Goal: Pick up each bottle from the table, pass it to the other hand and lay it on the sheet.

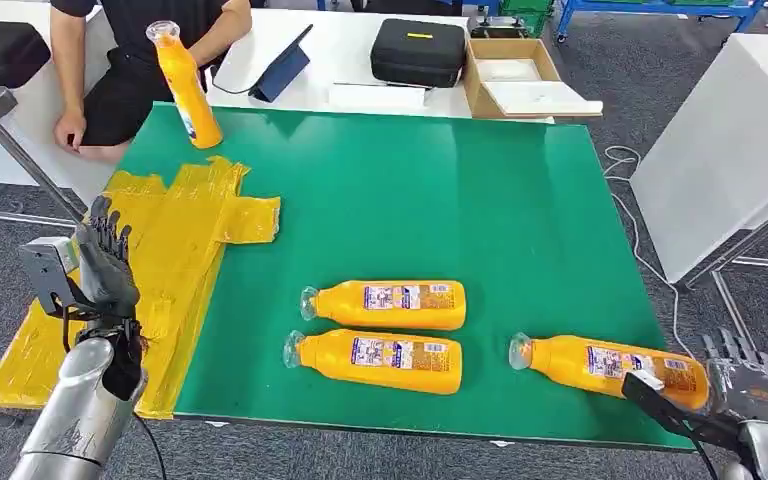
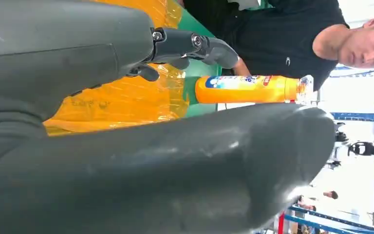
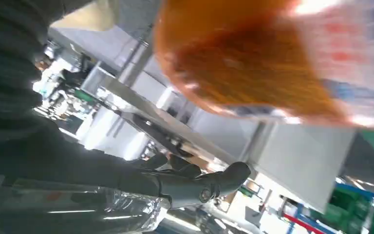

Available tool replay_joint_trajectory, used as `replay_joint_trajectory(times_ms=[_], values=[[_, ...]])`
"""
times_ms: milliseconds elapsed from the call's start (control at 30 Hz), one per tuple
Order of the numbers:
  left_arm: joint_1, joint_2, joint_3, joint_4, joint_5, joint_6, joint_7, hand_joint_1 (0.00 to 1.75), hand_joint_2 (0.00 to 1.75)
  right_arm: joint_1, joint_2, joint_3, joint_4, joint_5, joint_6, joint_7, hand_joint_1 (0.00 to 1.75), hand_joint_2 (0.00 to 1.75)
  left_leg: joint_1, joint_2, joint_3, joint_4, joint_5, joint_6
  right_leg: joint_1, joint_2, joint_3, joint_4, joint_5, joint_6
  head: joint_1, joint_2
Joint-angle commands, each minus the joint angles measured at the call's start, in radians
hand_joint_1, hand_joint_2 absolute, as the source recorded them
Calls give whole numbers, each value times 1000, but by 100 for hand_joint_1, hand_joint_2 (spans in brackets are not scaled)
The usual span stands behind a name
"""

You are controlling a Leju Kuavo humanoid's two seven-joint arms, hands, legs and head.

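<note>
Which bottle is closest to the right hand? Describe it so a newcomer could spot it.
On the green table, look along the near edge to the right corner. The bottle there lies on its side just beside the right hand, set apart from the pair of bottles stacked side by side mid-table.

bottle [image 3: 253, 53] base blurred, cut off by the frame edge

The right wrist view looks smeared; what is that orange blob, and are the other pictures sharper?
Right wrist view: a bottle too close, out of focus. Head view: sharp, evenly lit. Left wrist view: upright bottle crisp, window behind it blown out white.
</note>
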Motion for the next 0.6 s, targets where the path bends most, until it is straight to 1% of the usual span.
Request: replay_joint_trajectory(times_ms=[33, 133, 167, 233, 267, 300, 333, 600], values=[[-96, -13, -12, 123, 0, -4, -1, 0, 0, -63, -2, 128, 103, -1, 4, -2, 0, 175, 1, 0, 2, -1, 0, -3, 1, -1, 3, -1, 0, -1, 0, 0], [-113, -17, -21, 150, 0, -4, -7, 0, 0, -90, -20, 173, 138, -1, -8, 16, 0, 175, 0, 1, 4, -1, -1, -3, 0, 0, 4, -1, -1, -1, 0, 0], [-116, -19, -22, 156, 0, -3, -10, 0, 0, -103, -20, 181, 150, -1, -13, 14, 0, 175, 1, 1, 2, 0, -1, -2, 1, 0, 3, -1, 0, 0, 0, 0], [-121, -24, -27, 162, 1, -4, -15, 0, 0, -132, -19, 196, 180, -1, -19, 7, 0, 175, -1, 1, 5, -1, -1, -4, -1, 0, 5, -1, -1, -1, 0, 0], [-124, -27, -29, 162, 1, -5, -16, 0, 0, -138, -17, 199, 185, -1, -18, 6, 0, 175, 0, 1, 3, -1, 0, -2, 0, 0, 3, -1, 0, 0, 0, 0], [-130, -30, -32, 163, 1, -4, -16, 0, 0, -141, -17, 203, 192, -1, -18, 4, 0, 175, 0, 1, 5, -1, -1, -4, 0, 0, 4, -1, 0, -1, 0, 0], [-139, -33, -36, 169, -1, 2, -16, 0, 0, -144, -17, 212, 207, -1, -19, -4, 0, 175, 0, 0, 3, -1, 0, -3, 0, 0, 3, -1, 0, -1, 0, 0], [-161, -41, -43, 187, -4, 5, -15, 0, 0, -182, -23, 238, 329, -3, -30, -13, 0, 175, 0, -1, 3, -1, -1, -3, 0, -1, 4, -1, 0, 0, 0, 0]])
